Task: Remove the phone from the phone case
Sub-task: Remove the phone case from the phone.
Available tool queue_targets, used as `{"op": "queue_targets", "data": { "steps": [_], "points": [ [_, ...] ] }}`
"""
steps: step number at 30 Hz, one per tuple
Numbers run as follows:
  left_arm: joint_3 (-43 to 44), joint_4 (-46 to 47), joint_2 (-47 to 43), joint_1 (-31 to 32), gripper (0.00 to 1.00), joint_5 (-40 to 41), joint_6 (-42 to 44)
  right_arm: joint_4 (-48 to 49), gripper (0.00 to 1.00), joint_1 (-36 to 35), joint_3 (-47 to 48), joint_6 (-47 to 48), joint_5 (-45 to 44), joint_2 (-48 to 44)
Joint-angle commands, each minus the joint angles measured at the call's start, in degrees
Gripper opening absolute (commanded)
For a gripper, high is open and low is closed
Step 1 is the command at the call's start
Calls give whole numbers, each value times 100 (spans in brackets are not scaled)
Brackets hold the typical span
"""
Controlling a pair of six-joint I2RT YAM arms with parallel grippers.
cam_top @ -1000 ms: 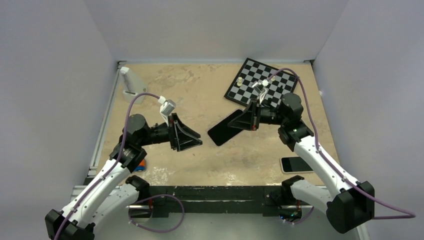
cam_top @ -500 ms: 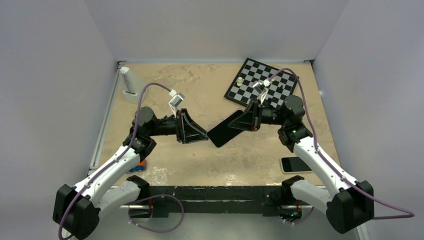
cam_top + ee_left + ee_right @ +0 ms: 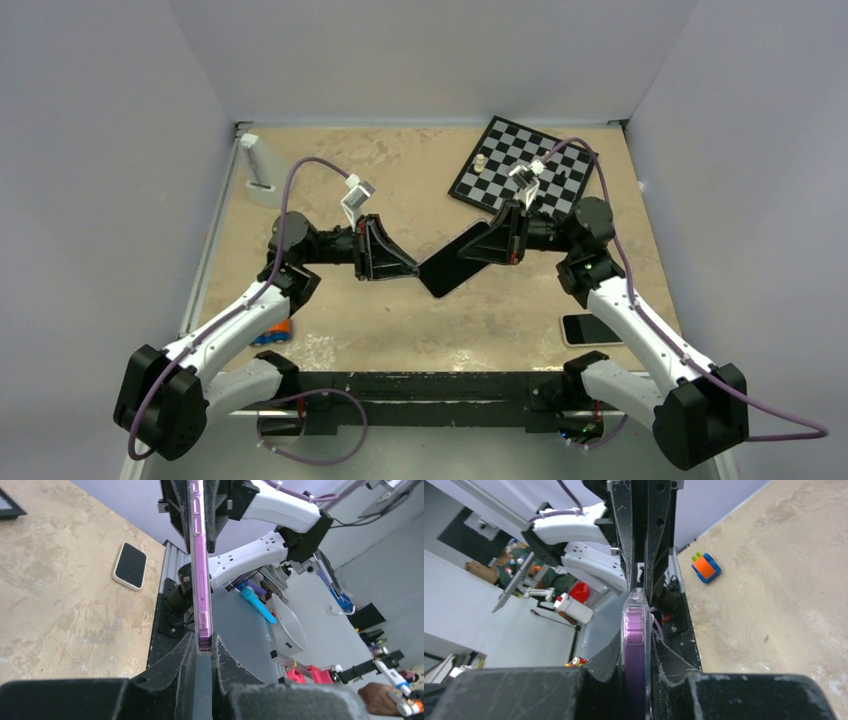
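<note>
Phone (image 3: 452, 263) sits inside the phone case (image 3: 199, 570), held in the air over mid-table between the two arms, tilted, not touching the tabletop (image 3: 400, 160). The left gripper (image 3: 405, 268) is clenched on the near-left end of the phone case; the left wrist view shows its fingers (image 3: 185, 655) pressed against both faces. The right gripper (image 3: 487, 244) is clamped on the far-right end of the same phone case. Edge-on, the case shows a clear rim over a purple side. A second phone (image 3: 592, 329) with a white rim lies flat near the right arm's base. Chessboard (image 3: 520, 165) at back right, with small pieces on it. Blue-orange toy (image 3: 272, 333) by the left arm. White stand (image 3: 258, 165) at back left.
</note>
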State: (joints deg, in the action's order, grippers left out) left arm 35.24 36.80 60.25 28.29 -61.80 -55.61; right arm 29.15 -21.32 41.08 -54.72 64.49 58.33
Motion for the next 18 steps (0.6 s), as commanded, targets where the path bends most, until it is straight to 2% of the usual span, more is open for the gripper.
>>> {"op": "queue_targets", "data": {
  "steps": [1, 4, 7, 11, 18],
  "points": [
    [-229, 2697, 282, 3, 0, -799, -623, 2355, 0, -46, -269, -1795, 15, -97],
    [-229, 4403, 671, 27, 0, -894, -1552, 3628, 0, -186, -363, -3214, -103, 68],
    [-125, 4477, 773, 36, 0, -803, -1494, 4084, 0, -258, -297, -3743, -168, 113],
    [1, 4079, 904, 27, 0, -622, -1221, 4594, 0, -267, -142, -4254, -265, 237],
    [175, 2639, 927, 27, 0, -153, -183, 6178, 0, -281, 195, -5323, -558, 892]
  ]
}}
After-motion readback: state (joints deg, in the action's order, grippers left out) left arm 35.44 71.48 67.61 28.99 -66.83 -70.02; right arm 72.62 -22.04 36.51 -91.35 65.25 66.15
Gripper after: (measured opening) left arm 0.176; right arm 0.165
